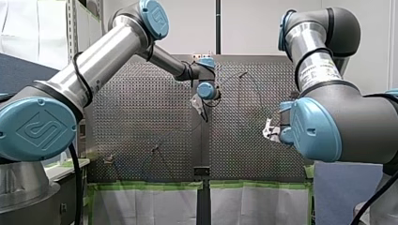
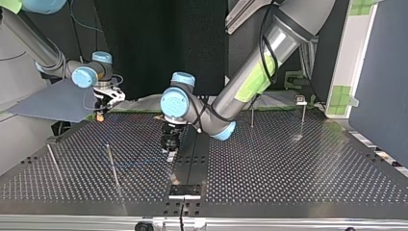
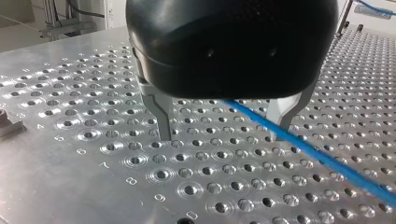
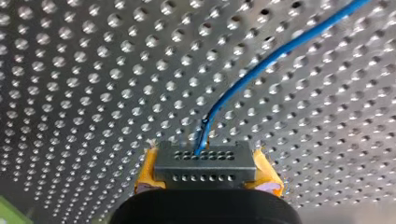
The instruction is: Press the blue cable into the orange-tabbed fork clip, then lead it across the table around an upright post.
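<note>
One end of the blue cable (image 3: 327, 160) gripped, the rest low over the worktop (image 3: 70, 186).
We note the cable running slantwise across the perforated surface. It passes between the metal fingers (image 3: 163, 123) of the left gripper (image 3: 223, 133), hard by one of them. Those fingers stand apart; contact we cannot tell. Its end sits in the right gripper (image 4: 208, 163), whose yellow pads are clamped on it. In the top view an upright post (image 2: 113, 166) stands near the right gripper.
</note>
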### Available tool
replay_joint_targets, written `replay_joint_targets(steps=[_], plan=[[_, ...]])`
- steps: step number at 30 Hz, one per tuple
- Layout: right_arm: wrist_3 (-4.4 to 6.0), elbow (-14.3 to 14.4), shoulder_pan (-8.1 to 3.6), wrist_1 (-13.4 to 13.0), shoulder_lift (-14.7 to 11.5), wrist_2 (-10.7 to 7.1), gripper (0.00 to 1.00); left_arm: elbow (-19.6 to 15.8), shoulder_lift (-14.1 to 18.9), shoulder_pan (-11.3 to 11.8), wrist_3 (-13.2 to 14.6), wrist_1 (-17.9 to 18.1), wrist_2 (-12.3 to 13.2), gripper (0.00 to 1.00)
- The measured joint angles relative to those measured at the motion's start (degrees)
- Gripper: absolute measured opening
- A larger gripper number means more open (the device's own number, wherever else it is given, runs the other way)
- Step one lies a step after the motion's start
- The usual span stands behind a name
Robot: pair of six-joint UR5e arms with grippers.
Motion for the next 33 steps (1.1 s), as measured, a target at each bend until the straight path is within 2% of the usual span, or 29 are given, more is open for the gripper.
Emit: replay_joint_targets(steps=[16, 23, 33], plan=[[-1.55, 0.12, -2.69, -2.12, 4.68, -0.3, 0.0, 0.0, 0.0, 0.0, 0.0, 0.02, 0.12, 0.99], [-1.44, 0.13, -3.48, -3.28, 5.97, -0.45, 0.0, 0.0, 0.01, 0.0, 0.0, 0.02, 0.13, 0.99], [-0.64, 0.04, -4.72, -5.61, 9.15, -0.5, 0.0, 0.0, 0.01, -0.12, -0.06, -0.06, 0.05, 0.99]])
